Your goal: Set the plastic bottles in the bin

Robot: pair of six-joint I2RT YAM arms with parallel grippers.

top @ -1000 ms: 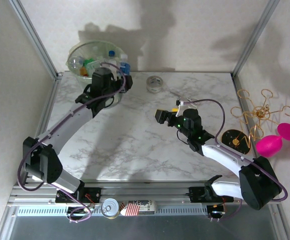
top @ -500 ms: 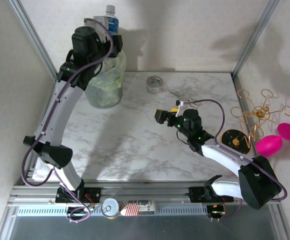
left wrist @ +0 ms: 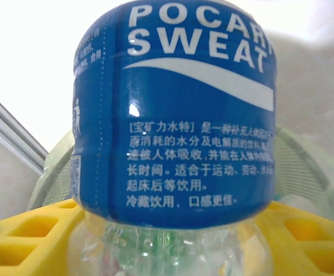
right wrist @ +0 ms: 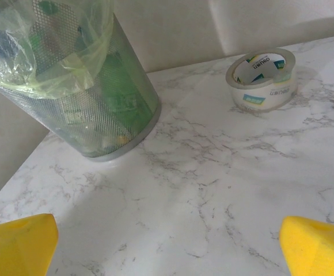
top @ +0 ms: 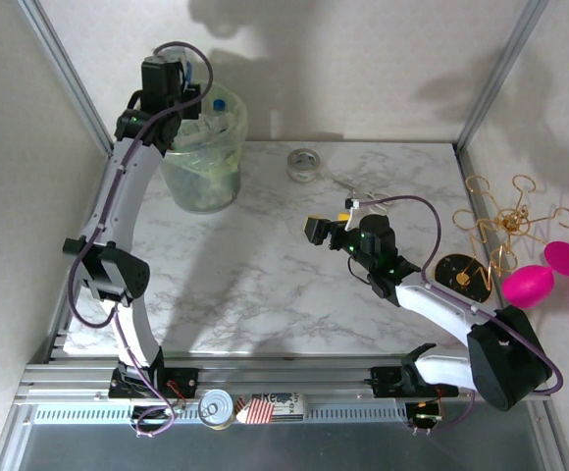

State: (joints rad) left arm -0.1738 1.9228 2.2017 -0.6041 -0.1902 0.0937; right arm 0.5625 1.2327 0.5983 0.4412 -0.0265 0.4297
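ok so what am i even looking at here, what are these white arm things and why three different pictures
These are two robot arms bolted at the near edge of a marble table. The wide picture comes from a fixed camera above and behind them. The other two come from a small camera on each wrist, so the yellow blocks are that arm's own fingers. The left hand is up at the bin, gripping a blue-labelled plastic bottle. A blue-capped bottle lies inside the bin. The right hand hangs open and empty above the table. A tape roll also sits there.
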